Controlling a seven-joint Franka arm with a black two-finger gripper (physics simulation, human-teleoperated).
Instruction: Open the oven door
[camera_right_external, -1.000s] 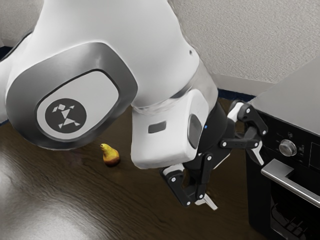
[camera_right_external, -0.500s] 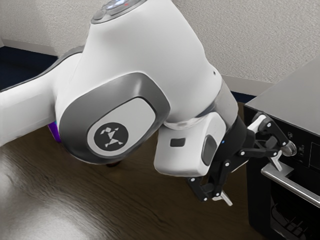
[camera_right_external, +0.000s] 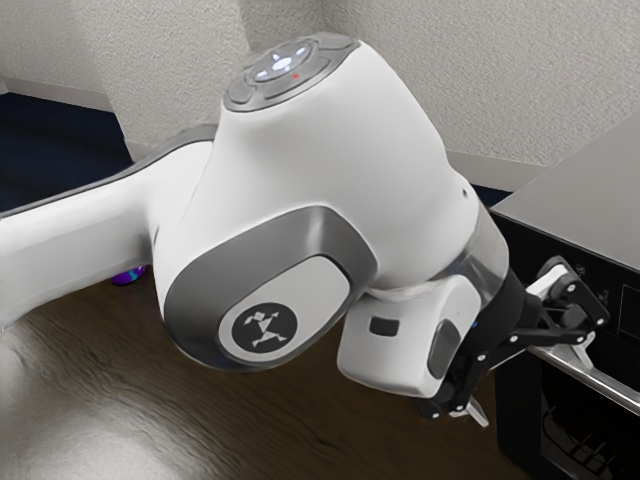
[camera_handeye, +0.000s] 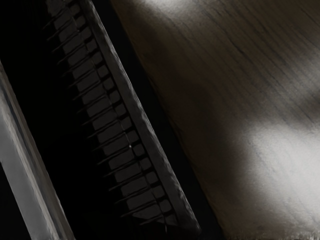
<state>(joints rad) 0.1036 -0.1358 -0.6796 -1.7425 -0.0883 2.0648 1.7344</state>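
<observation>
The gripper (camera_right_external: 532, 388) is at the exterior view's right, open, its two fingers wide apart by the oven's front. One fingertip is at the near end of the oven handle (camera_right_external: 598, 382), over or against it; I cannot tell if they touch. The other fingertip hangs lower, in front of the oven's corner. The oven door (camera_right_external: 560, 425) is closed beneath the handle. In the wrist view the silver handle (camera_handeye: 25, 170) runs slanting beside the dark door window with its rack (camera_handeye: 107, 120).
Wooden table (camera_right_external: 250, 430) spreads in front of the oven, also seen in the wrist view. The oven's grey top (camera_right_external: 590, 200) lies behind the gripper. A small purple and blue object (camera_right_external: 130, 276) sits behind the arm.
My hand has moved toward the exterior view's right and somewhat downward, bringing one finger from beside the knob to the handle. The arm now covers the pear. The door has not moved.
</observation>
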